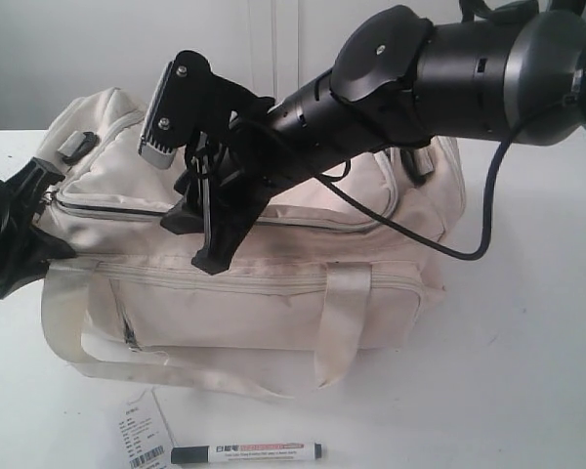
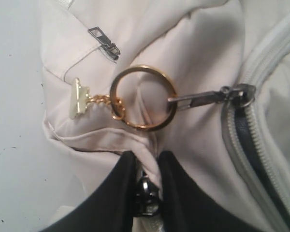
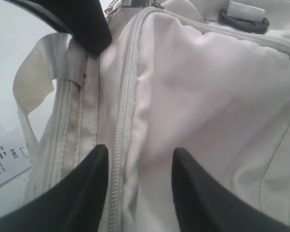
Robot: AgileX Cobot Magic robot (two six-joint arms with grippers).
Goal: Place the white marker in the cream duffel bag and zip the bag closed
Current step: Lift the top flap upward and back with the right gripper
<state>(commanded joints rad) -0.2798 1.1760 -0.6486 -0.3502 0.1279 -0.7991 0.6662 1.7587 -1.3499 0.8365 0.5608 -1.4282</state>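
Note:
The cream duffel bag (image 1: 273,283) lies across the middle of the table. The white marker (image 1: 246,451) lies on the table in front of it, apart from both grippers. At the bag's left end, my left gripper (image 1: 47,217) (image 2: 147,159) is shut on a fold of the bag's fabric. Just beyond it are the gold ring (image 2: 142,96), the gold charm (image 2: 79,98) and a grey zipper pull (image 2: 208,96). Beside the slider, dark lining (image 2: 245,130) shows through a gap. My right gripper (image 1: 190,244) (image 3: 137,157) hovers open over the bag's top, beside the zipper (image 3: 118,159).
A white paper barcode tag (image 1: 142,435) lies next to the marker's left end. The right arm (image 1: 449,68) reaches across above the bag, its cable (image 1: 469,249) hanging to the right. Strap handles (image 1: 342,313) drape down the bag's front.

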